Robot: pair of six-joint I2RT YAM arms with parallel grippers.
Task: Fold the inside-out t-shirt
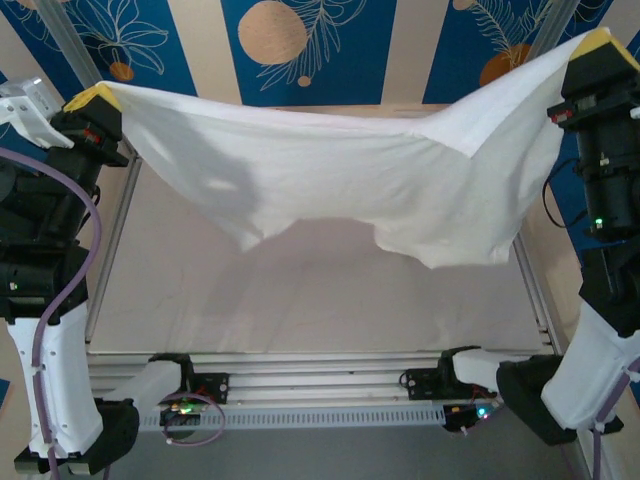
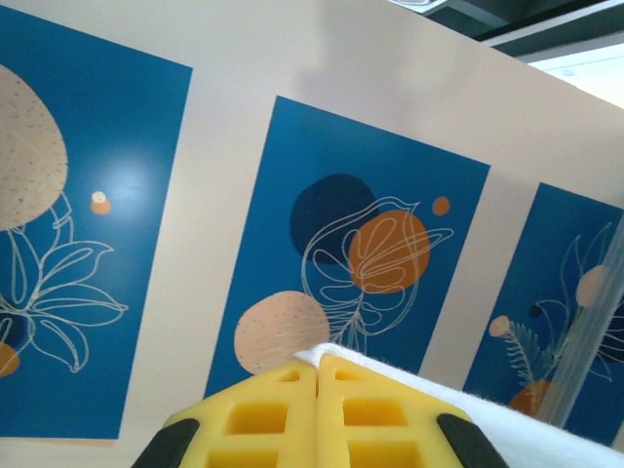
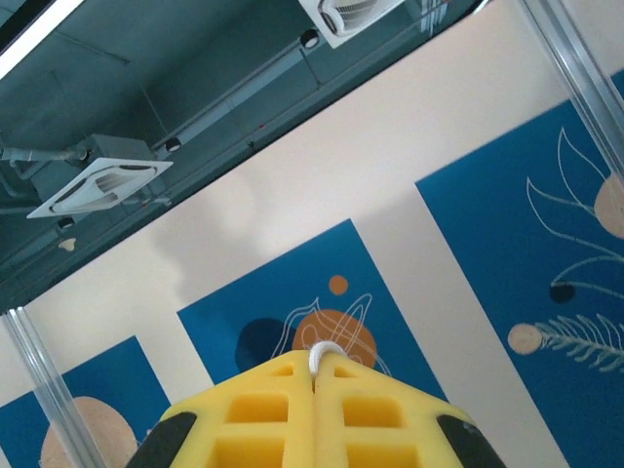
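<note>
You have the inside-out t-shirt (image 1: 350, 170) hanging stretched in the air above the worktop (image 1: 300, 310), with the left pincer (image 1: 95, 97) and the right pincer (image 1: 600, 42) each clenched on an upper edge. No fold is made yet, so by my reckoning laying it flat and folding it are both left.

in the top view the hanging t-shirt (image 1: 330, 180) hides the far strip of the desk (image 1: 300, 300) from 10 to 2 o'clock, and where its neck tag sits cannot be told. in the left wrist view the left fingers (image 2: 263, 419) are cut off by the bottom edge at 6 o'clock, and the t-shirt (image 2: 468, 409) runs out of frame at 5 o'clock. the right fingers (image 3: 258, 419) are cropped at 6 o'clock too, hiding all of the t-shirt but a small loop (image 3: 325, 353) at their tips.
</note>
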